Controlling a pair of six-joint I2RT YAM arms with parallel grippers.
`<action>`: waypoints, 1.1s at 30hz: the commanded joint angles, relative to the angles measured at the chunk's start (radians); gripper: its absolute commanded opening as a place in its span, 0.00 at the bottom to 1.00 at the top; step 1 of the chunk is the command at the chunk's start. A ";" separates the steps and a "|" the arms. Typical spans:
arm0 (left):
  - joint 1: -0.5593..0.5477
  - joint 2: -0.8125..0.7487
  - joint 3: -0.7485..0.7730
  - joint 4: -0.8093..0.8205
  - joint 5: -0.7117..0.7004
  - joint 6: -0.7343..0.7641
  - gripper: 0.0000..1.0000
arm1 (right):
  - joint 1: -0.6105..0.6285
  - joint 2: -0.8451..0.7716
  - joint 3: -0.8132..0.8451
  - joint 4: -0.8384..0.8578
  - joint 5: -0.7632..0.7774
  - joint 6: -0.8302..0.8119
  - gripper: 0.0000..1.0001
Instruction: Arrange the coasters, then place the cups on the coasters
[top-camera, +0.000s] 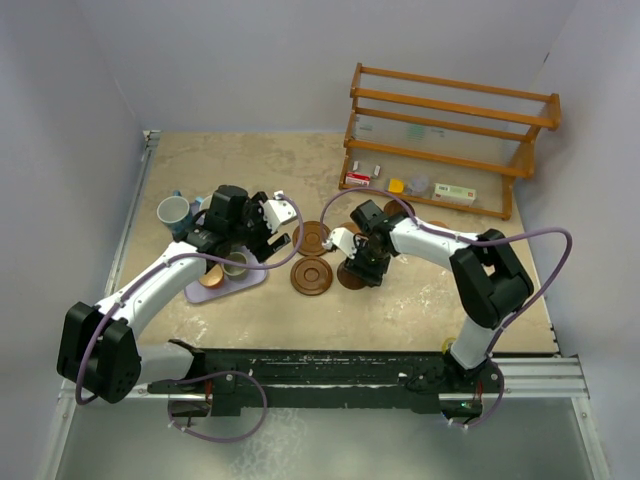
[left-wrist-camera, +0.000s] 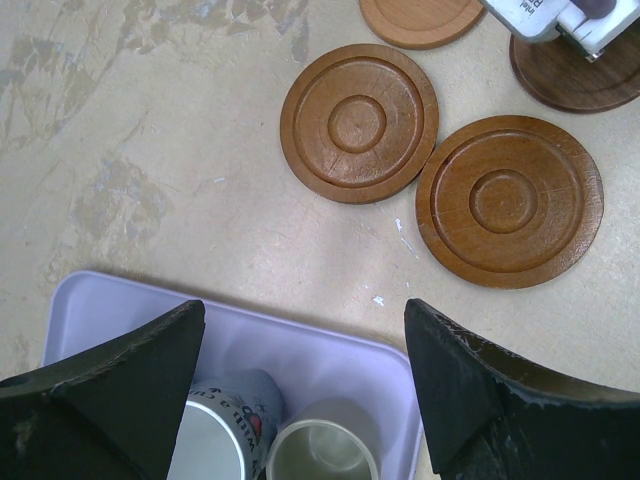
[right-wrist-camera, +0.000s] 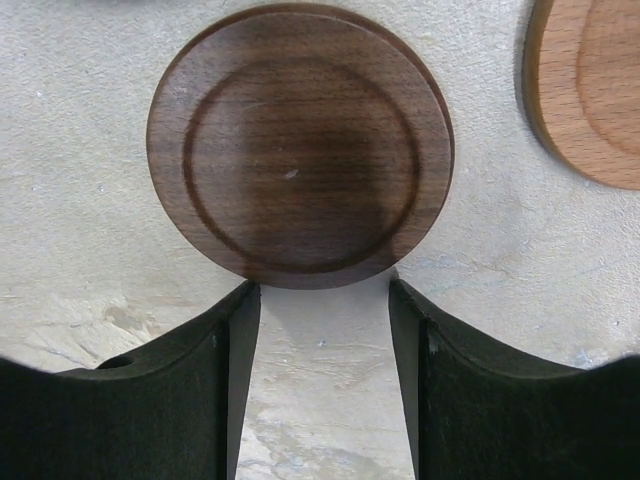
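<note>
The left claw (left-wrist-camera: 305, 312) hangs over the lavender tray (left-wrist-camera: 330, 345), its 2 fingers (left-wrist-camera: 120, 390) spread wide with nothing between them. Below it, inside the tray, a white printed cup (left-wrist-camera: 222, 425) and a grey-green cup (left-wrist-camera: 322, 452) stand side by side. A copper cup (top-camera: 210, 278) sits at the tray's near left end. A light-blue cup (top-camera: 173, 211) stands on the tray, at its far left end.

The right claw (right-wrist-camera: 322, 290) is low over the table, well to the right of the tray. Its fingers are apart and pinch nothing, and bare table shows between them. The fingertips sit right at the right edge of a dark coaster (right-wrist-camera: 300, 145) that lies flat; whether they touch it cannot be told.

Between that coaster and the tray lie a nearer grooved coaster (left-wrist-camera: 510, 200) and a farther grooved coaster (left-wrist-camera: 360, 122), edge to edge. A lighter coaster (right-wrist-camera: 590, 90) lies near the dark one, also right of the tray. A wooden rack (top-camera: 450, 140) stands far right of the tray, at the back.
</note>
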 joint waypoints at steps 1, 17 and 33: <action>0.011 -0.020 0.001 0.029 0.016 0.006 0.78 | 0.000 -0.026 0.030 -0.048 -0.051 -0.009 0.57; 0.013 -0.027 0.000 0.029 0.022 0.005 0.78 | -0.249 -0.098 0.175 -0.052 -0.024 0.018 0.59; 0.014 -0.025 0.003 0.031 0.021 0.010 0.78 | -0.331 0.276 0.525 -0.073 -0.020 0.052 0.54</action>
